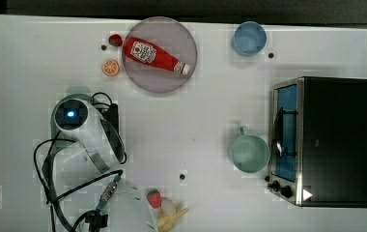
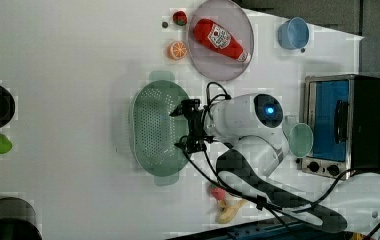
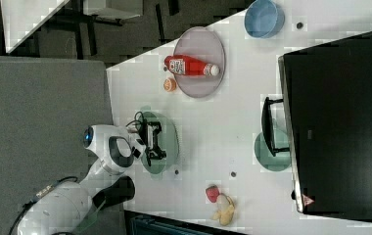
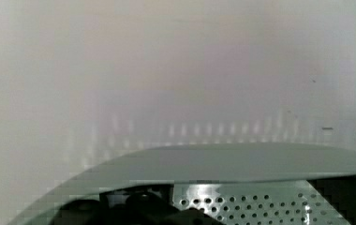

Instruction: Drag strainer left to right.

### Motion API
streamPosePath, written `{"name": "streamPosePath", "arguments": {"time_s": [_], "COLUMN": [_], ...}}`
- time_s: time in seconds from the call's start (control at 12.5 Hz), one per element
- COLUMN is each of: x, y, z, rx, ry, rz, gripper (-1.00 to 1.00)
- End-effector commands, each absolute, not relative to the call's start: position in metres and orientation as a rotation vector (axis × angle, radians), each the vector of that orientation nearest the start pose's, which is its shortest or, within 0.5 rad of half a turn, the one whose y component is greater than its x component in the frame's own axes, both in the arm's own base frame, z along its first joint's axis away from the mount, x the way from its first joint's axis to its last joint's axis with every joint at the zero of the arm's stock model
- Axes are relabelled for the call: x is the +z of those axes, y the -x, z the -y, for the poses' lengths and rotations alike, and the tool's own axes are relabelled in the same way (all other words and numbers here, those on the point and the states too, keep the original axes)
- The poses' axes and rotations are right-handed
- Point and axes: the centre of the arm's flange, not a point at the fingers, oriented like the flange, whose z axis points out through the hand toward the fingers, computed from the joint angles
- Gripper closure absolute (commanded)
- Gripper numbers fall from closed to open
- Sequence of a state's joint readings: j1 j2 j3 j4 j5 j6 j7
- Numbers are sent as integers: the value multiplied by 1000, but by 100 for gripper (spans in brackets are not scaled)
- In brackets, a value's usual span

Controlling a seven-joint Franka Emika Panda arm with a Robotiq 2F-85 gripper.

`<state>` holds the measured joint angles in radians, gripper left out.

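Gripper (image 2: 187, 125) spread wide, black fingers both inside the strainer's bowl, nothing clamped. Strainer (image 2: 154, 131): pale mint plastic oval, dotted perforated floor, small tab handles at both ends, flat on matte white table (image 2: 68, 60). Smooth curved rim and hole grid close up in wrist view (image 4: 223, 161). Beyond the strainer: orange half (image 2: 177, 50), glossy red ketchup bottle (image 2: 219, 39) lying on round grey plate (image 2: 213, 70). Farther: round mint mug (image 1: 249, 152) against boxy black-and-steel toaster oven (image 1: 326, 140); blue bowl (image 1: 249, 38) near the far edge.
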<state>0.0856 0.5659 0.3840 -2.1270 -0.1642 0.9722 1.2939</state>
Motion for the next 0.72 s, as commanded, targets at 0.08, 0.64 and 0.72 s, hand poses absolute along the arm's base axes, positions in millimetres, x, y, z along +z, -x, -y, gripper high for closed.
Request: {"name": "streamPosePath", "arguments": {"time_s": [0.08, 0.64, 0.72], "x": [164, 166, 167], "y": [-491, -492, -492], "z": [-270, -187, -173], "rx": [186, 100, 89], "ry": [2280, 2229, 2226], "rz": [-2219, -2324, -2328], "gripper": [-100, -100, -100]}}
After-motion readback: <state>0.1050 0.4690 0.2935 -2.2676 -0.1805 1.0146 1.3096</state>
